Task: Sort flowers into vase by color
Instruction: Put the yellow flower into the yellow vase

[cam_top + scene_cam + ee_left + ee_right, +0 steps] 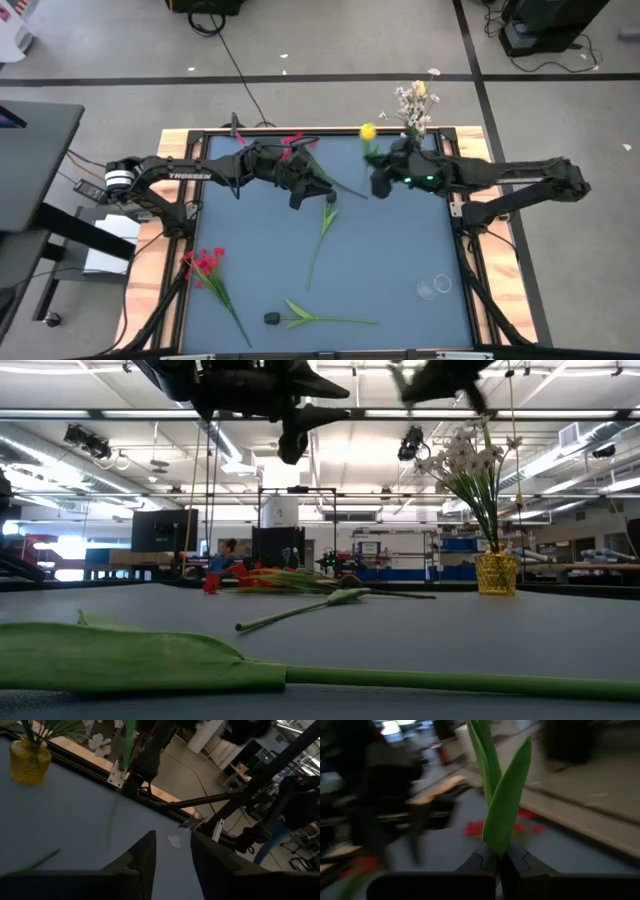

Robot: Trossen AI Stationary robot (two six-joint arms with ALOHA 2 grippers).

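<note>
My right gripper [380, 185] hangs above the table's far middle, shut on a yellow tulip [368, 132] whose green leaves [502, 795] rise from between its fingers. My left gripper [298, 198] is open a short way to its left, with nothing between its fingers [145, 857]. A yellow vase [495, 572] holding white flowers [415, 100] stands at the far right corner. Flat on the table lie red flowers [205, 265] at the near left, more red flowers [292, 143] at the far edge, a green-stemmed bud [322, 232] in the middle and a dark-headed bud [272, 318] with long leaves. My right gripper pinches the tulip between its two fingers, low on the stem where the leaves start [496, 851]. The leaves stand up out of the fingers. The flower is clear of the table, its yellow head [368, 132] leaning toward the far edge.
A clear glass vase [435, 287] stands at the near right of the table. A wooden frame [150, 280] borders the blue table top. A long leaf [130, 658] lies right before the low camera. A person [228, 550] sits in the room far behind.
</note>
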